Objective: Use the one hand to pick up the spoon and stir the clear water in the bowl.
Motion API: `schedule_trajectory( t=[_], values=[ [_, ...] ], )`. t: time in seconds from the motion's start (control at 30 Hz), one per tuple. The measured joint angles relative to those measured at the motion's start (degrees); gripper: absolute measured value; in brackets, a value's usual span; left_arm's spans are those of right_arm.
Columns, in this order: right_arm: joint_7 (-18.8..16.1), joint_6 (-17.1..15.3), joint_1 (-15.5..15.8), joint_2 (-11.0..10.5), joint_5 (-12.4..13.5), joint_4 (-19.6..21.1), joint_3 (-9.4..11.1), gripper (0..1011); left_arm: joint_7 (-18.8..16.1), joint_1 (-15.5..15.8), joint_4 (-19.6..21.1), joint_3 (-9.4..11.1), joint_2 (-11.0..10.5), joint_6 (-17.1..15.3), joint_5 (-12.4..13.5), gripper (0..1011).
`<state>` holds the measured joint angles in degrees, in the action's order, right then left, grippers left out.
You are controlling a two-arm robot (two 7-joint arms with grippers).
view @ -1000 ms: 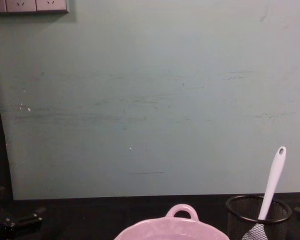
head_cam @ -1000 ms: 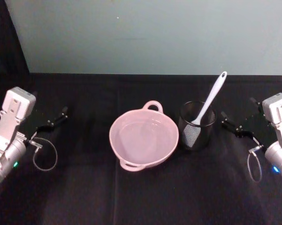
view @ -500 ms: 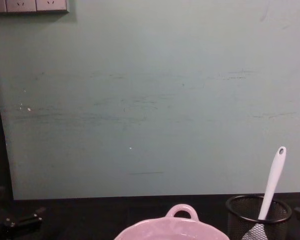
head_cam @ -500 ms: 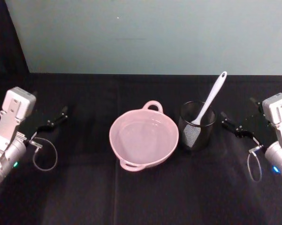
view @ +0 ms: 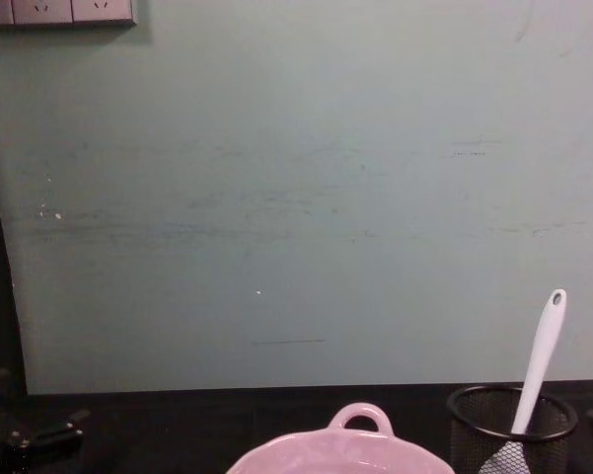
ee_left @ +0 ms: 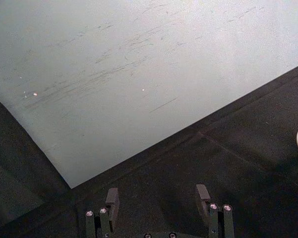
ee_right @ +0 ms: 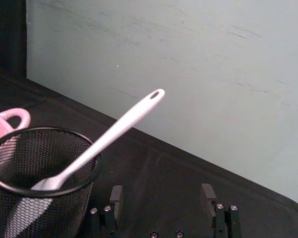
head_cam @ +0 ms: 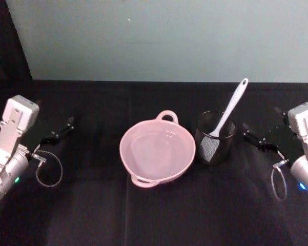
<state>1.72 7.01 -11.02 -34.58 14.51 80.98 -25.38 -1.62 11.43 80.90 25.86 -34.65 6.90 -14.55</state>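
Hardly anything has shifted since the earlier frame: the right end effector [ee_right: 161,191] has eased a touch toward the desk's right edge in the head view, while the bowl, the cup and the spoon lie as they did. That end effector hovers low over the black desk [head_cam: 154,215], right of the mesh cup [head_cam: 215,139] and apart from it. Its fingers [ee_right: 207,192] are spread wide with nothing between them.

The spoon [head_cam: 230,108] stands in the black wire-mesh cup. Its flat blade is down inside against the mesh, and its handle leans up and away to the right, so the holed end is well above the rim (the right wrist view shows the hole plainly). No end effector touches it.

The pale pink bowl [head_cam: 132,154] sits at the desk's middle, just left of the cup and nearly touching it, with one loop handle toward the wall [head_cam: 169,41] and another toward the robot. The clear water [head_cam: 159,148] in it is hardly to be made out.

The left end effector [ee_left: 157,192] is parked at the desk's left side, well apart from the bowl, its fingers also spread and empty.
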Motion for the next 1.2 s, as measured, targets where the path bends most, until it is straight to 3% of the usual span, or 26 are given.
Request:
schedule_trajectory(
  t=[0.17, 0.37, 0.47, 0.53, 0.67, 0.83, 1.2],
  values=[
    [0.5, 0.6, 2.2, -0.4, 0.0, 1.6, 1.5, 1003, 0.0, 0.0, 0.0, 0.0, 0.0, 0.0, 0.0, 1011],
    [1.4, 1.8, 7.9, -2.2, 1.0, 6.3, 4.7, 1003, 0.0, 0.0, 0.0, 0.0, 0.0, 0.0, 0.0, 1011],
    [1.8, 3.1, 11.6, -3.1, 2.9, 9.3, 7.4, 1003, 0.0, 0.0, 0.0, 0.0, 0.0, 0.0, 0.0, 1011],
    [1.8, 3.5, 12.3, -3.1, 3.4, 10.0, 7.9, 1003, 0.0, 0.0, 0.0, 0.0, 0.0, 0.0, 0.0, 1011],
    [-0.2, 5.7, 15.2, -2.7, 8.4, 12.3, 10.6, 1003, 0.0, 0.0, 0.0, 0.0, 0.0, 0.0, 0.0, 1011],
    [-6.0, 6.1, 14.3, -1.0, 14.9, 11.8, 11.5, 1003, 0.0, 0.0, 0.0, 0.0, 0.0, 0.0, 0.0, 1011],
    [-16.1, 2.7, 6.3, 4.3, 22.5, 4.7, 10.5, 1003, 0.0, 0.0, 0.0, 0.0, 0.0, 0.0, 0.0, 1011]
  ],
)
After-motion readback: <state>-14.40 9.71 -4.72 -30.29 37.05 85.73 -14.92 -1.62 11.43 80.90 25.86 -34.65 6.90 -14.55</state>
